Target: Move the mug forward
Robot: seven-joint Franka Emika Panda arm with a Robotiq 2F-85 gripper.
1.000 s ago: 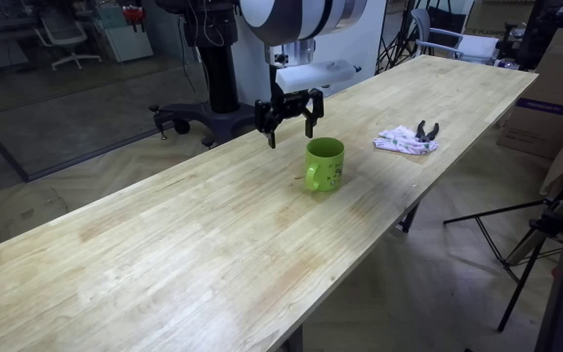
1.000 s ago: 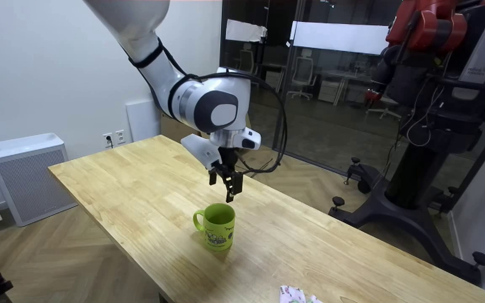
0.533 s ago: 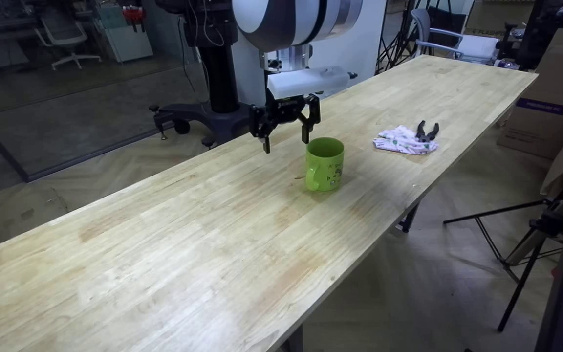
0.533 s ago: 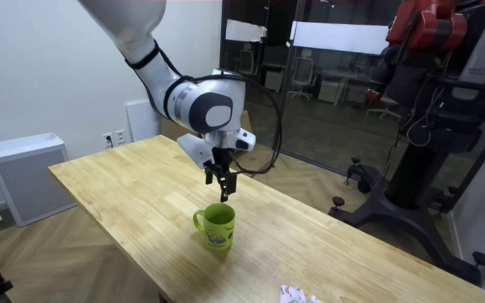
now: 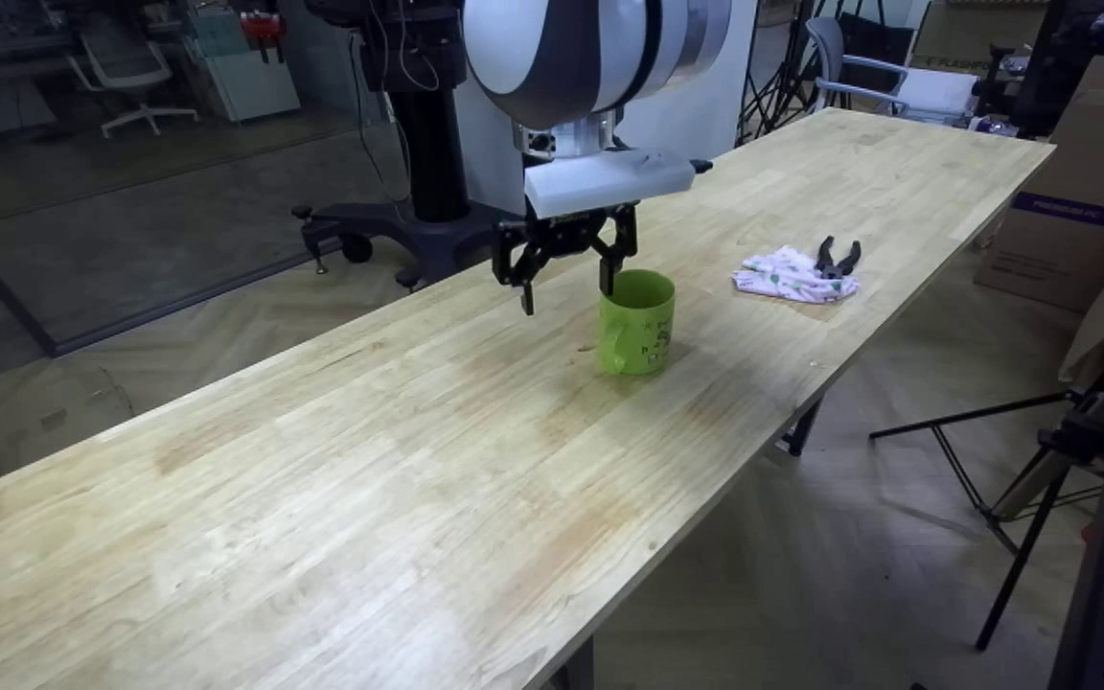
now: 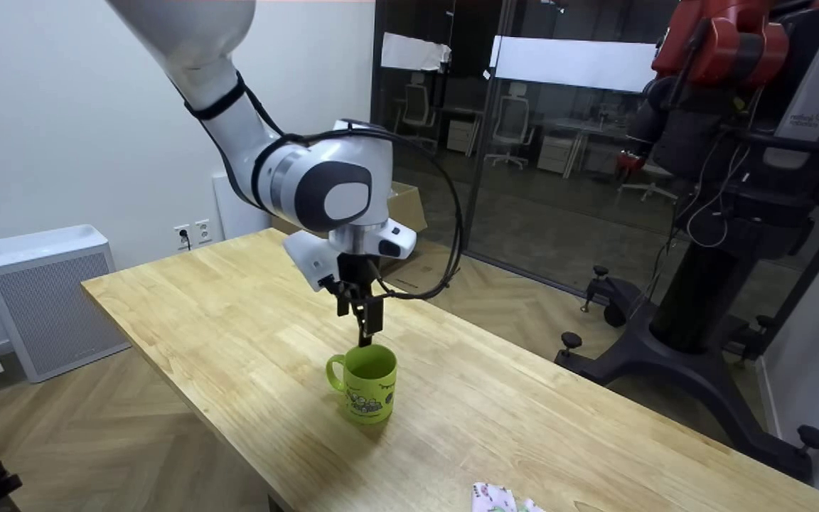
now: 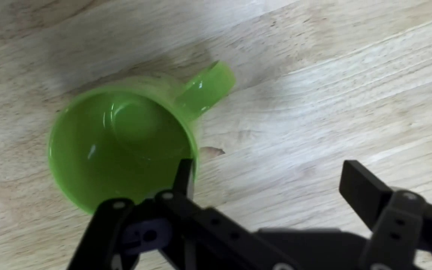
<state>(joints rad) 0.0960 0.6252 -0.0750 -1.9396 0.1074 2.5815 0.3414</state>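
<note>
A lime-green mug (image 5: 645,335) with dark printed figures stands upright on the wooden table. It also shows in an exterior view (image 6: 370,400), and in the wrist view (image 7: 122,150) I look down into it, its handle pointing up and right. My gripper (image 5: 567,298) is open, with nothing between its fingers. In the wrist view the gripper (image 7: 269,162) has its left fingertip over the mug's right rim and its right finger over bare table. In an exterior view the gripper (image 6: 354,329) is just above and behind the mug's rim. I cannot tell whether the finger touches the rim.
A white patterned cloth (image 5: 782,276) lies on the table (image 5: 370,479) beyond the mug, with black pliers (image 5: 838,261) on it. The cloth (image 6: 498,499) is cut off by the frame edge in an exterior view. A dark robot base (image 6: 694,398) stands beside the table.
My gripper has moved down, and one fingertip now overlaps the mug's rim in both exterior views. The arm has also shifted left in an exterior view. The mug has not moved.
</note>
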